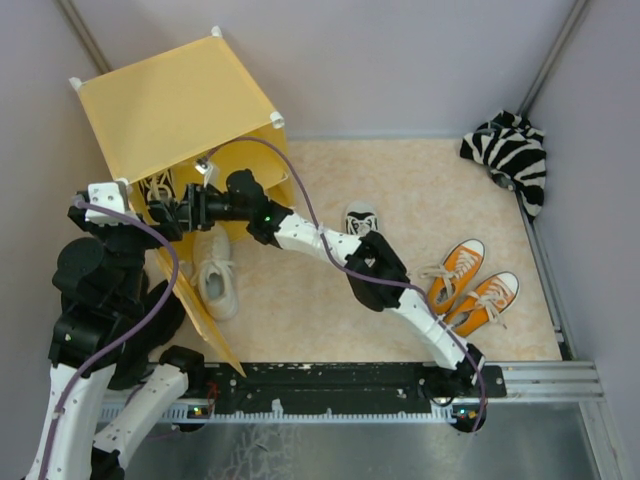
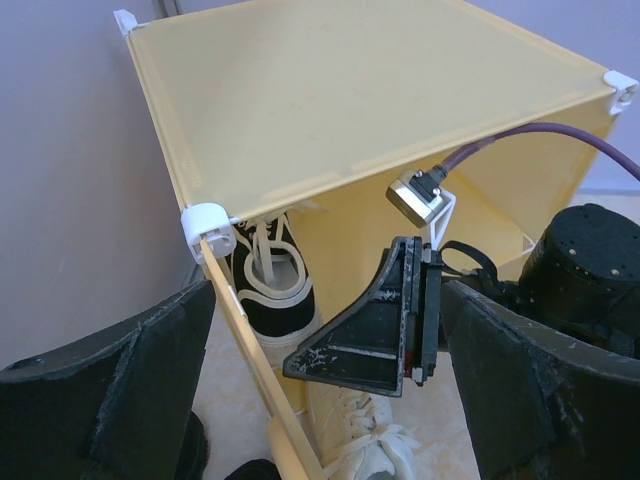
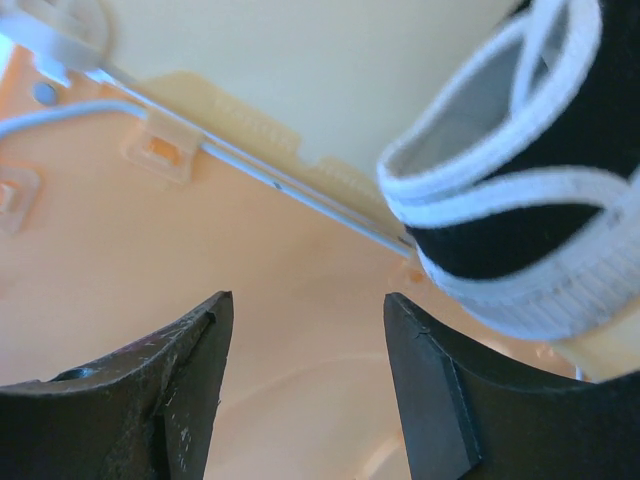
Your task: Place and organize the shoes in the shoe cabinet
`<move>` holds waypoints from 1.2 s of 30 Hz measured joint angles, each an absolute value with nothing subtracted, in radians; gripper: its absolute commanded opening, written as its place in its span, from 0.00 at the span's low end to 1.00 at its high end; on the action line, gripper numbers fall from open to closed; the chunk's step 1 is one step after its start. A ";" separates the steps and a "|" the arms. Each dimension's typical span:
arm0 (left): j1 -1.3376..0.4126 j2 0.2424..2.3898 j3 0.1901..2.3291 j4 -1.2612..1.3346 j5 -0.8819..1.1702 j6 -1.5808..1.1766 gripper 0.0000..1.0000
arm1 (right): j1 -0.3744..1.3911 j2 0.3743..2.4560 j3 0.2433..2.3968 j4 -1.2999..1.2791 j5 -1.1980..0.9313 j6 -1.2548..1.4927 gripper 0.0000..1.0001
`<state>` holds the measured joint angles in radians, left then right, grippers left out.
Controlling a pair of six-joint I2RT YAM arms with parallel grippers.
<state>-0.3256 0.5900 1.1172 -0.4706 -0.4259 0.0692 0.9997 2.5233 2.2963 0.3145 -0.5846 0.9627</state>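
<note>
Top external view showed the cabinet at the far left, its door swung out toward the arm bases. The right gripper reached into the cabinet mouth, jaws apart and empty in its wrist view, with a black-and-white shoe just beside the right finger, not touching. That shoe was cut off by the frame edge. The left gripper hung just outside the cabinet's front corner, fingers wide with nothing between them; the right arm's wrist crowded the space ahead of it. White shoes lay right at the cabinet opening, beside the door. Another black-and-white shoe was partly hidden behind the right arm. An orange pair sat well right of the cabinet, open floor around it. A zebra cloth lay in the far right corner.
</note>
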 measured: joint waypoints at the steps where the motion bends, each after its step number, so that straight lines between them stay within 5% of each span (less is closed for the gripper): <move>1: -0.326 0.590 1.117 -0.471 -0.426 0.068 0.99 | 1.000 2.511 2.268 0.329 -0.583 0.962 0.62; 10: -0.326 0.590 1.112 -0.459 -0.426 0.068 0.99 | 0.999 2.277 1.885 0.284 -0.454 0.876 0.66; 22: -0.326 0.587 1.086 -0.415 -0.417 0.064 0.99 | 0.987 1.749 1.365 -0.018 0.071 0.627 0.98; 36: -0.326 0.530 0.974 -0.369 -0.369 0.041 0.99 | 0.778 1.419 1.039 -0.485 0.455 0.595 0.92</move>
